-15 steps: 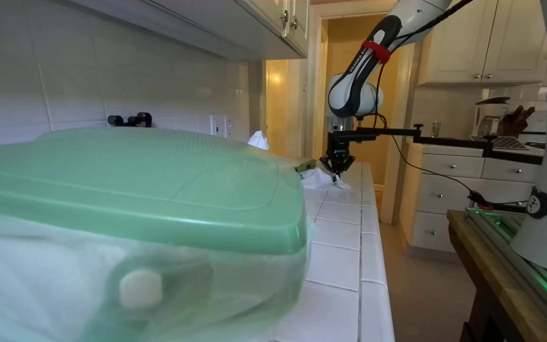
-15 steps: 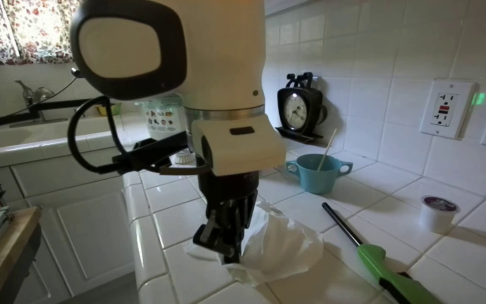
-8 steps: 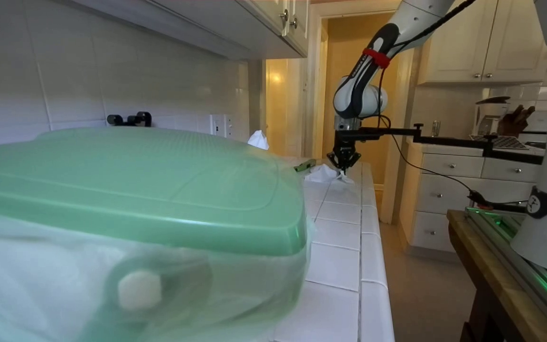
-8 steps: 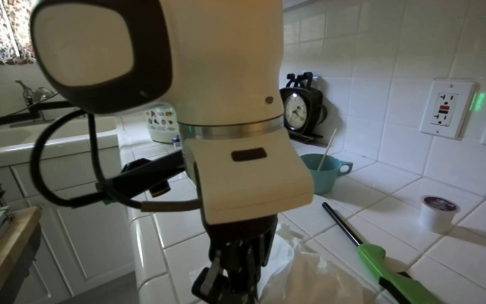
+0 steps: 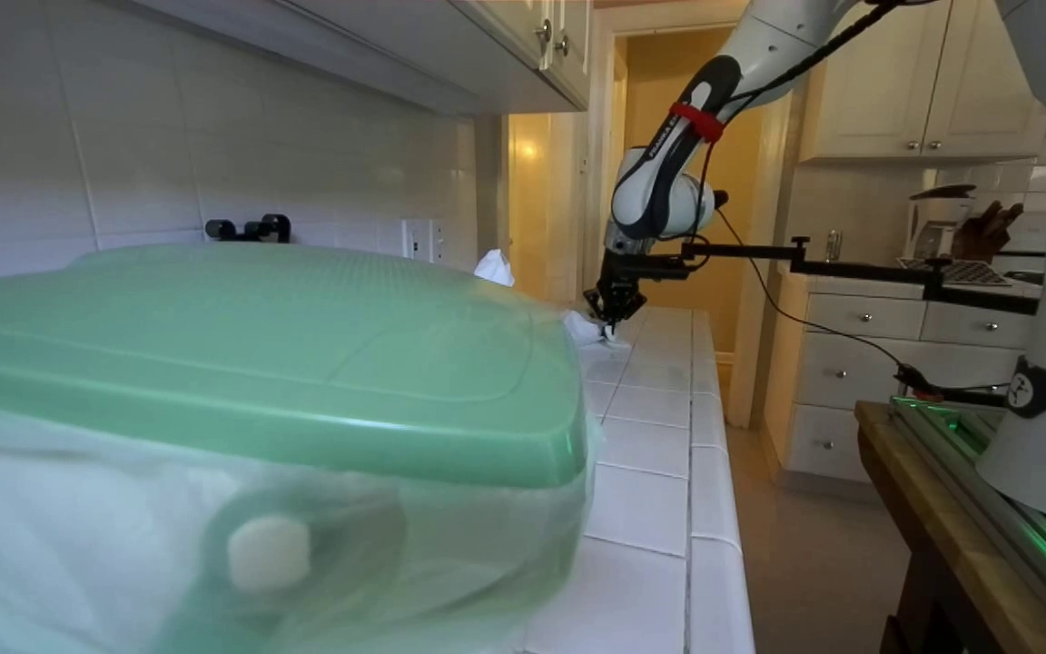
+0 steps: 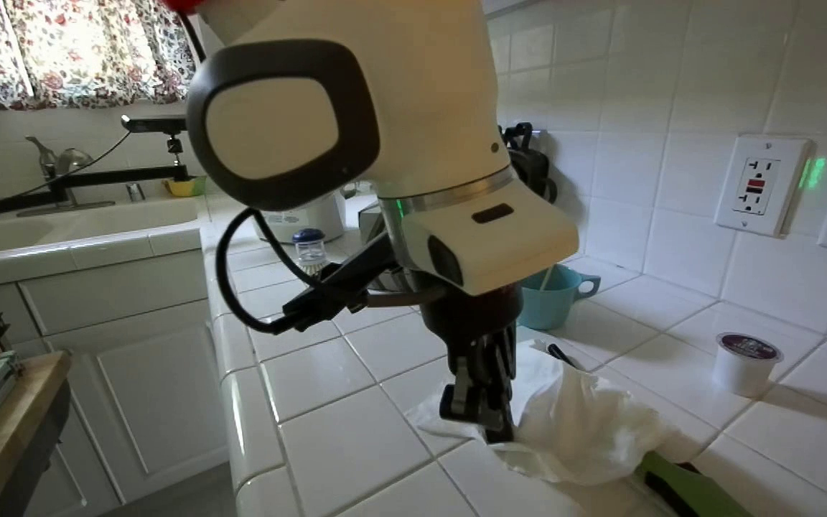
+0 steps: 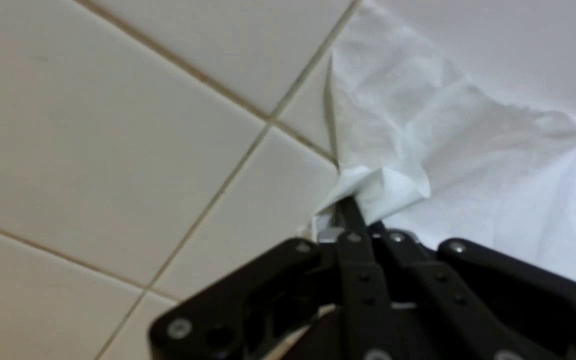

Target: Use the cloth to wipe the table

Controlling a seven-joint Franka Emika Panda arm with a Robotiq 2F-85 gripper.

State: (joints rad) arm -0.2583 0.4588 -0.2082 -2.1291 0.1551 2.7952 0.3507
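The cloth (image 6: 586, 424) is a thin, white, crumpled sheet. It lies spread on the white tiled table (image 6: 342, 438) and also shows in the wrist view (image 7: 468, 160). My gripper (image 6: 498, 431) points down with its fingertips at the cloth's edge, low at the tiles. In the wrist view the fingers (image 7: 358, 215) are close together, with a folded bit of cloth pinched at the tips. In an exterior view the gripper (image 5: 609, 327) and cloth (image 5: 582, 329) are small and far off, partly behind the green lid.
A green lighter (image 6: 686, 488) is partly hidden by the cloth. A blue cup (image 6: 546, 305) with a stick stands behind the gripper. A coffee pod (image 6: 744, 366) stands near the wall. A brush (image 6: 309, 251) stands farther back. A green-lidded bin (image 5: 305, 345) fills an exterior view's foreground.
The gripper first moved along the table toward the doorway end, then across toward the tiled wall, tilting. The cloth moved with it and now hides the middle of the lighter.
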